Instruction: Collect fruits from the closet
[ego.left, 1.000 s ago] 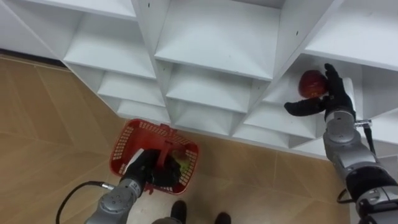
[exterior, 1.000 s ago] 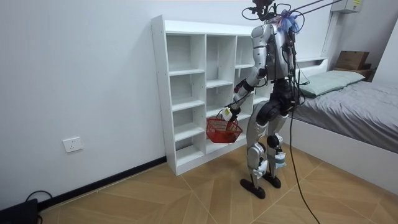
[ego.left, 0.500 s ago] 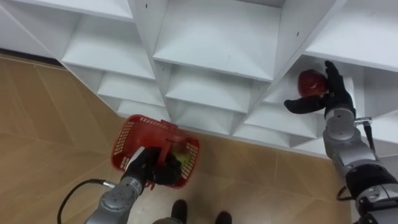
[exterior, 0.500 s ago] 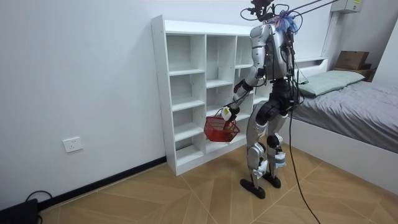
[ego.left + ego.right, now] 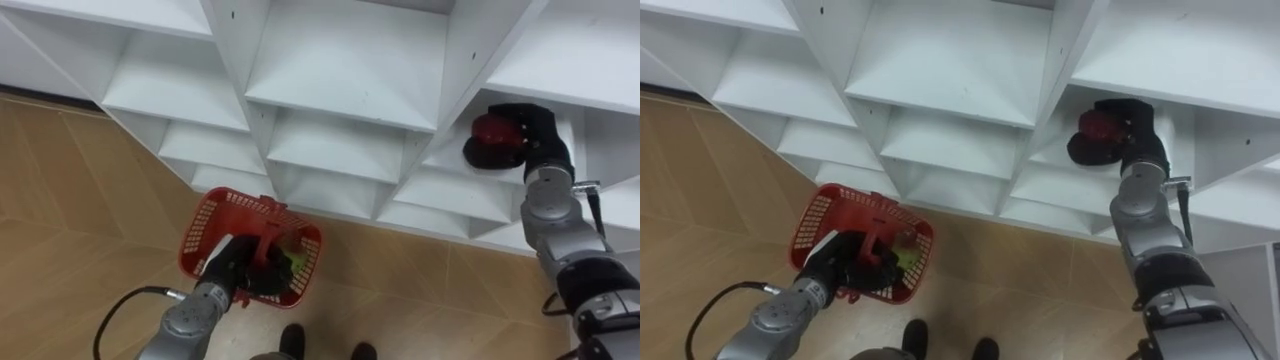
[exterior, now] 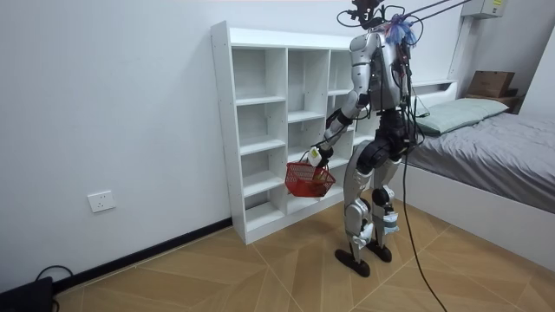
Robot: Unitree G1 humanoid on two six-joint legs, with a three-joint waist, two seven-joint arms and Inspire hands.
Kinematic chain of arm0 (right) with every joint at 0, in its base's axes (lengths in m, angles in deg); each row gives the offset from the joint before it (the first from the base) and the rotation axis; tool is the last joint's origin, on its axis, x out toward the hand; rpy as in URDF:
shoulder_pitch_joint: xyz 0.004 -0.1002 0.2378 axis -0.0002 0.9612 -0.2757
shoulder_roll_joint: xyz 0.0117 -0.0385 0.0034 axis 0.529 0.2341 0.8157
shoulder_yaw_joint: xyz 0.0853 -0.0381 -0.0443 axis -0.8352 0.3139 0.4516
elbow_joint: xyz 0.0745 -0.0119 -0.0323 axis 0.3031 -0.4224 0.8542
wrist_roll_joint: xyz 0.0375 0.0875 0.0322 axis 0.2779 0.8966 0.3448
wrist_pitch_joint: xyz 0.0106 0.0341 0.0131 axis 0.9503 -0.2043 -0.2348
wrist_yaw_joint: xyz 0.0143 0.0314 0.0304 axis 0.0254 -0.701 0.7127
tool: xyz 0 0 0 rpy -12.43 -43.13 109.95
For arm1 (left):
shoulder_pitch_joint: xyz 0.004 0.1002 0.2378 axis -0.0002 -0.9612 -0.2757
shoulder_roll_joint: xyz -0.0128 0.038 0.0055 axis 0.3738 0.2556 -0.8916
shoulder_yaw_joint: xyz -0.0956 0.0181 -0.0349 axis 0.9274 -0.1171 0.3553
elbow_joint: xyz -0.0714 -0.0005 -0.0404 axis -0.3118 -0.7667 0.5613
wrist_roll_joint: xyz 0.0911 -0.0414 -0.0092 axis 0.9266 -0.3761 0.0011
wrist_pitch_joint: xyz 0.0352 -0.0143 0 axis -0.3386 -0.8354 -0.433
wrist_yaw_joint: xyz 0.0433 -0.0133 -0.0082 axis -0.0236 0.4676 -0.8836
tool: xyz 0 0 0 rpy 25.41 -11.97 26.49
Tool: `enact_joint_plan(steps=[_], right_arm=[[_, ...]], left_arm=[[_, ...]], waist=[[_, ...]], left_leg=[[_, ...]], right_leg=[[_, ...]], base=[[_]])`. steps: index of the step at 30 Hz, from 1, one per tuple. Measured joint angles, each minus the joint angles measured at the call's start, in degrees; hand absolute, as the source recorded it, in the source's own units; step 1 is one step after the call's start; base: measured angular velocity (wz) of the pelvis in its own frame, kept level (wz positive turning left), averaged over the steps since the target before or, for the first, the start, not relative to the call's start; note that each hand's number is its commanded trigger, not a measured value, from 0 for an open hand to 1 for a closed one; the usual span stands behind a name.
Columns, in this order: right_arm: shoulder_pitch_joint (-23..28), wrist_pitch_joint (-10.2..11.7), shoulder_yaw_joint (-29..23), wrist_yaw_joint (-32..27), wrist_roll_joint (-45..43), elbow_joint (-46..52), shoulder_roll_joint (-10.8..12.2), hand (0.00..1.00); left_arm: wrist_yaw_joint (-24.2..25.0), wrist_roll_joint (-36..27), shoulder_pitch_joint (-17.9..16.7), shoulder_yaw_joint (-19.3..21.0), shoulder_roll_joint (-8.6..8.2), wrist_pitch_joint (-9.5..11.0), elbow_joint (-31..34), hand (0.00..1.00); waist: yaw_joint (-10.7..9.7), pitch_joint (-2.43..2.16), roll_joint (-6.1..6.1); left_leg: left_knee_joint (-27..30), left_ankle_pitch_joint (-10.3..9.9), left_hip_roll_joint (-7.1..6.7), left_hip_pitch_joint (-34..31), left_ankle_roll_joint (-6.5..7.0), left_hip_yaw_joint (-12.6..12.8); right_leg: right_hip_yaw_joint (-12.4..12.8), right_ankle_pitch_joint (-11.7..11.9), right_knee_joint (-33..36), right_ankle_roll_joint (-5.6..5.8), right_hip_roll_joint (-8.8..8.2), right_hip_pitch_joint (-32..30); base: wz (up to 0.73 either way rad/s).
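Observation:
A red apple (image 5: 492,131) (image 5: 1097,127) lies on a shelf in the right column of the white closet (image 5: 345,70). My right hand (image 5: 520,135) (image 5: 1123,128) reaches into that shelf, its fingers curled round the apple. My left hand (image 5: 232,268) (image 5: 840,262) is shut on the handle of a red basket (image 5: 212,228) (image 5: 818,218) that hangs over the wooden floor. Something green (image 5: 293,260) lies inside the basket. In the room view I stand facing the closet (image 6: 260,121) with the basket (image 6: 309,178) held out in front of it.
The closet's other shelves in view hold nothing. A bed (image 6: 486,147) stands at the room view's right, close behind me. Wooden floor (image 6: 260,269) stretches to the room view's left.
My right hand's fingers were spread beside the apple; now they are wrapped round it. The basket has swung a little in my left hand.

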Motion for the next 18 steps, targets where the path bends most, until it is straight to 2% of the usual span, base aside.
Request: enact_joint_plan(steps=[18], right_arm=[[0.01,-0.05,0.09,2.16,0.02,-0.05,0.18,1.0]], left_arm=[[0.14,0.0,0.24,0.04,-0.79,0.01,-2.04,1.0]], waist=[[-0.01,-0.08,0.2]], left_leg=[[0.15,0.09,0.0,0.06,-0.07,0.1]], right_leg=[[0.13,0.03,0.06,-0.03,0.0,0.06]], base=[[0.0]])
